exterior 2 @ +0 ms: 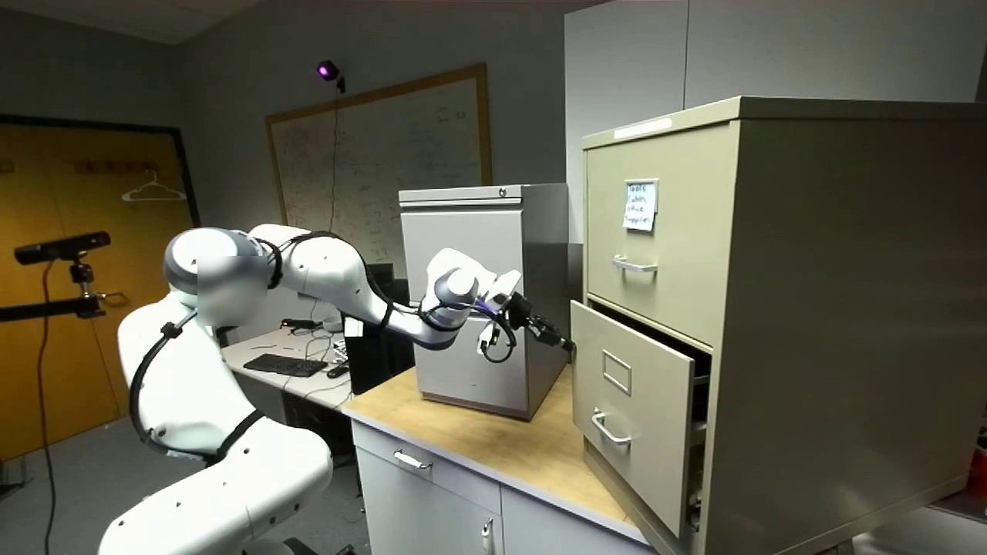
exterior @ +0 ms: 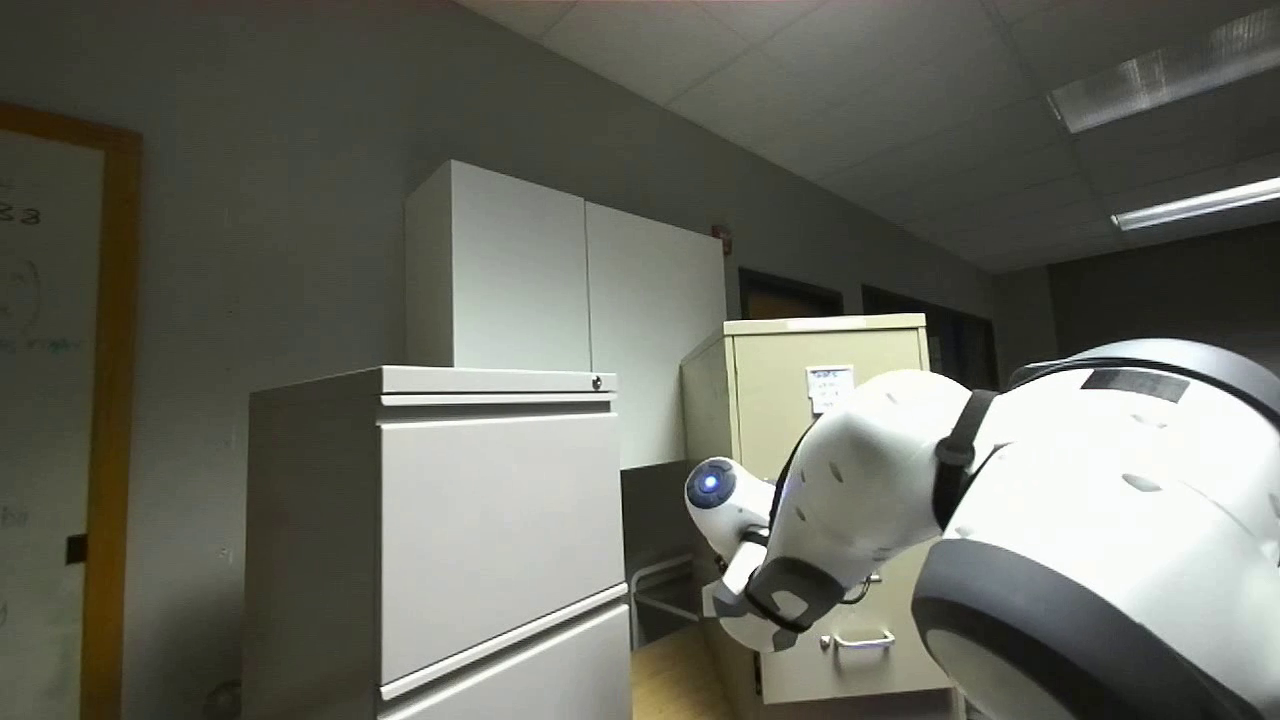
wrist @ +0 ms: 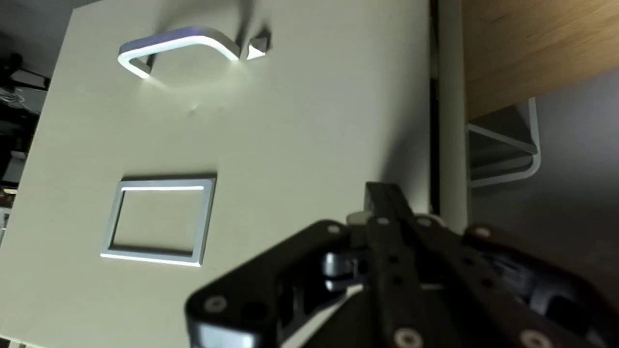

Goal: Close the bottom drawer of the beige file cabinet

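The beige file cabinet [exterior 2: 833, 308] stands at the right in an exterior view and behind the arm in an exterior view [exterior: 705, 400]. Its bottom drawer [exterior 2: 651, 462] is partly pulled out, with a dark gap behind its front. The drawer front also fills much of the wrist view [wrist: 300, 125], with its handle [wrist: 179, 41] and empty label frame [wrist: 154, 256]. My gripper [exterior 2: 569, 346] is shut and empty. Its joined fingertips [wrist: 384, 191] point at the drawer front near one side edge, at or very near the surface; contact cannot be told. The arm hides the gripper in an exterior view.
A light grey cabinet [exterior 2: 463, 378] stands on the wooden counter [exterior 2: 470, 432] beside the beige cabinet, close to my wrist. A white two-door cupboard [exterior: 520, 270] stands behind. A desk with a keyboard [exterior 2: 285, 364] lies behind the arm.
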Controlling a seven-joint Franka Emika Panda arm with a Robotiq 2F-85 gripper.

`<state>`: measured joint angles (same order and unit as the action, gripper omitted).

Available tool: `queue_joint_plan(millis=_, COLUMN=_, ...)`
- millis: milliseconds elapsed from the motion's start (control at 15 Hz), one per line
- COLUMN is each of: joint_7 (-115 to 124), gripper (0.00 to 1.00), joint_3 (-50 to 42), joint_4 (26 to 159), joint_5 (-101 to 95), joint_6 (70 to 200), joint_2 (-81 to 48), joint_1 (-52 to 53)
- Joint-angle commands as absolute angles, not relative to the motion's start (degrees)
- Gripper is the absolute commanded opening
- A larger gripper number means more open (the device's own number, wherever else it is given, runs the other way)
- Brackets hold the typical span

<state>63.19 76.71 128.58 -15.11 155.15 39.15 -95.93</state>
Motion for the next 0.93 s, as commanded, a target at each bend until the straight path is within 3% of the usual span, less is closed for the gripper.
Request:
queue_joint_plan(millis=0, joint_7=62.49, gripper=0.0, joint_3=85.77, joint_4=119.01, joint_5=-11.72, joint_6=152.57, joint_2=37.6, joint_1=-105.6)
queue_joint_plan(millis=867, joint_7=54.59, gripper=0.0, joint_3=100.41, joint_4=100.9, joint_5=4.02, joint_6=148.6, joint_2=43.14, joint_1=-123.15)
